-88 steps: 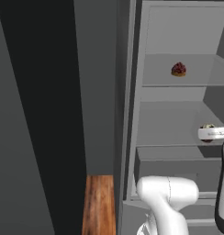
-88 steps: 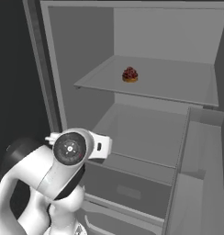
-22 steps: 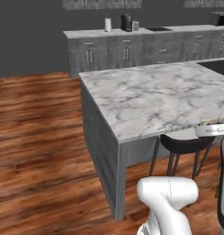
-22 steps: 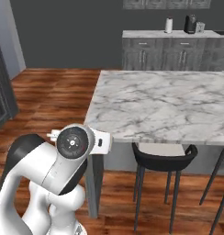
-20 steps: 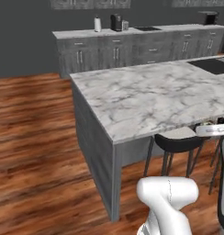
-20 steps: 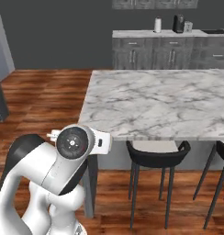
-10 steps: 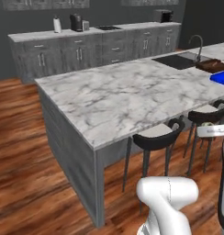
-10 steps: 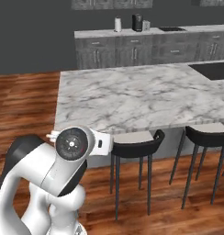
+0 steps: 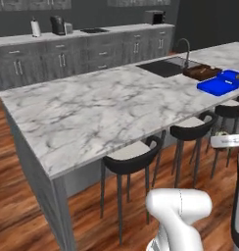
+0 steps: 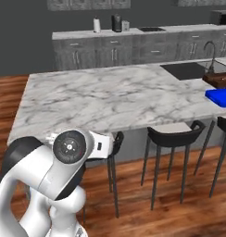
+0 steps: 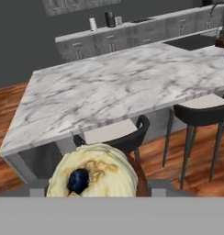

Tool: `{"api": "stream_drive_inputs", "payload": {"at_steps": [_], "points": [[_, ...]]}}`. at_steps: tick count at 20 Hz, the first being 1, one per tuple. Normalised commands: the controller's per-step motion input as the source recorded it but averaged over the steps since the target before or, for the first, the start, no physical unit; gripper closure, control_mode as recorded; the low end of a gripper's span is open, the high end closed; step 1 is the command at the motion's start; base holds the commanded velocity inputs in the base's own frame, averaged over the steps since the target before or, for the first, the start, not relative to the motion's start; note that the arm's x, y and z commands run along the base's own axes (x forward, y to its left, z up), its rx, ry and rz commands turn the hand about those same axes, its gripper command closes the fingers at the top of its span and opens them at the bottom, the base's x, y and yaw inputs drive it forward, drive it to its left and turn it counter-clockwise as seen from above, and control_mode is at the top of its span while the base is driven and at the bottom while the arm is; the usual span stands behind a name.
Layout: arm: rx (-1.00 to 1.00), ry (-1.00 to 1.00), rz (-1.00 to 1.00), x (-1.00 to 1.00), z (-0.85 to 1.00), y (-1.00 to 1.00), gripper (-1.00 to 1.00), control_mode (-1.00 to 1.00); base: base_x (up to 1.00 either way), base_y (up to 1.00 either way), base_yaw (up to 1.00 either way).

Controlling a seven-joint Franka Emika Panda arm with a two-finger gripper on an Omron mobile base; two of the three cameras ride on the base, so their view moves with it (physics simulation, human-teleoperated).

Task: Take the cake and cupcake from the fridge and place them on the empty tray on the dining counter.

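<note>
In the hand view my gripper (image 11: pixel 98 183) is shut on the cupcake (image 11: pixel 93 174), a brown cake with a cream top and a dark berry, low in the picture. In the left base view the same gripper (image 9: pixel 222 138) hangs at the right edge, beside the stools and below the dining counter's (image 9: pixel 92 112) top. The bright blue tray (image 9: pixel 219 84) lies at the far right end of that white marble counter (image 10: pixel 110 99) and shows at the right edge as a blue tray (image 10: pixel 220 97). The cake and the fridge are out of view.
A dark brown wooden tray (image 9: pixel 202 72) and an inset black sink (image 9: pixel 163 67) with a faucet lie next to the blue tray. Black stools (image 9: pixel 129 159) stand along the counter's near side. Grey cabinets (image 10: pixel 133 46) line the back wall over a wooden floor.
The whole picture has shifted as the base drove and turned. The marble counter has slid left and the sink and both trays have come into view. The cupcake stays in my gripper.
</note>
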Motion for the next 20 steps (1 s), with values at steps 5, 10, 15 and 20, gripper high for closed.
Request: {"api": "stream_drive_inputs", "payload": {"at_steps": [5, 10, 15, 20], "points": [[0.00, 0.00, 0.00, 0.00, 0.00, 0.00, 1.00, 1.00, 0.33, -1.00, -0.02], [0.00, 0.00, 0.00, 0.00, 0.00, 0.00, 1.00, 1.00, 0.29, -1.00, 0.00], [0.00, 0.00, 0.00, 0.00, 0.00, 0.00, 1.00, 1.00, 0.29, -1.00, 0.00], [0.00, 0.00, 0.00, 0.00, 0.00, 0.00, 1.00, 1.00, 0.47, -1.00, 0.00]]}}
